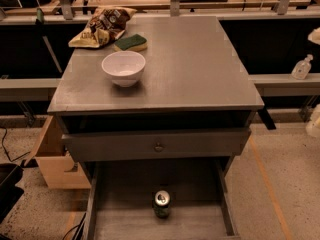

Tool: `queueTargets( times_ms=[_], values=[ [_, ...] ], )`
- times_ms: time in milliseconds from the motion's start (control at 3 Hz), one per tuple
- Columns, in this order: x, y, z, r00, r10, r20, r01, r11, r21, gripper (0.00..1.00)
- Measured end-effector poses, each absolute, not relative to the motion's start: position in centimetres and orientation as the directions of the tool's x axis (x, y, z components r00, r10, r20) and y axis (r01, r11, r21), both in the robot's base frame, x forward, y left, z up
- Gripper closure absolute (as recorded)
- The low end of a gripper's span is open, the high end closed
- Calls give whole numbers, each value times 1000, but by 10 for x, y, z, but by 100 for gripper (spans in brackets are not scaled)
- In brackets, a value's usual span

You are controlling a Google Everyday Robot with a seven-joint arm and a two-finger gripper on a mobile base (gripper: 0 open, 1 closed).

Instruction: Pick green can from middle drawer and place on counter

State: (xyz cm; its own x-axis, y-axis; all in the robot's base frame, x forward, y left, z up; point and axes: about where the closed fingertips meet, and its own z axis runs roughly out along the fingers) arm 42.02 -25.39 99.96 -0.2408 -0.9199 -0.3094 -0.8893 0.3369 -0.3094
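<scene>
The green can (pixel 161 204) stands upright in the open middle drawer (pixel 125 224), near the middle of its grey bottom, silver top facing up. The counter (pixel 200 69) is the grey cabinet top above it. Of my gripper (pixel 314 122) only two pale pieces show at the right edge of the camera view, one level with the counter's back part and one just above the level of the upper drawer front, far right of the can and well apart from it. It holds nothing that I can see.
A white bowl (pixel 123 67), a green sponge (pixel 130 42) and a snack bag (pixel 101 26) lie on the counter's left and back. The shut upper drawer front with a knob (pixel 158 146) overhangs the open drawer. A clear pump bottle (pixel 302 67) stands on the right ledge. A cardboard box (pixel 52 159) sits at the left.
</scene>
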Motion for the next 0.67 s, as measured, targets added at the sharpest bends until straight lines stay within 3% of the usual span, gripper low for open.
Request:
queueTargets(
  times_ms=[667],
  values=[
    [387,-247,885,-161,-812,-561,-884,371,-283,0]
  ],
)
